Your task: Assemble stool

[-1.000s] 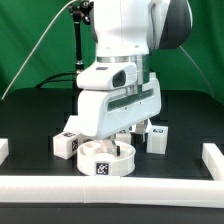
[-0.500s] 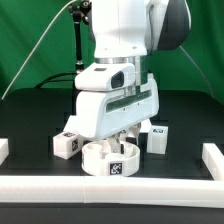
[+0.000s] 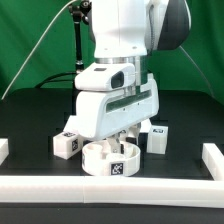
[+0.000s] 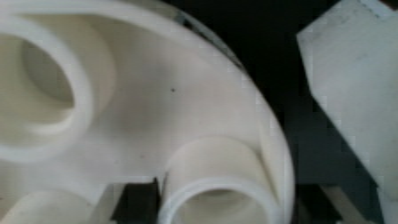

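Observation:
The round white stool seat (image 3: 107,160) lies on the black table in front of the arm, sockets facing up, with a tag on its front wall. My gripper (image 3: 126,139) reaches down onto the seat's far right rim and appears shut on it. In the wrist view the seat (image 4: 160,90) fills the picture, and the dark fingers (image 4: 143,200) stand on either side of a raised socket rim (image 4: 228,190). One white leg (image 3: 67,144) lies to the seat's left. Another leg (image 3: 157,138) is to its right, clear of the gripper.
Long white border bars run along the front (image 3: 110,186), the exterior view's left (image 3: 3,150) and right (image 3: 212,157). A pale flat part (image 4: 349,70) lies past the seat in the wrist view; I cannot tell what it is.
The seat has turned under the gripper: its front tag moved toward the exterior view's right. In the last half second it hardly moved.

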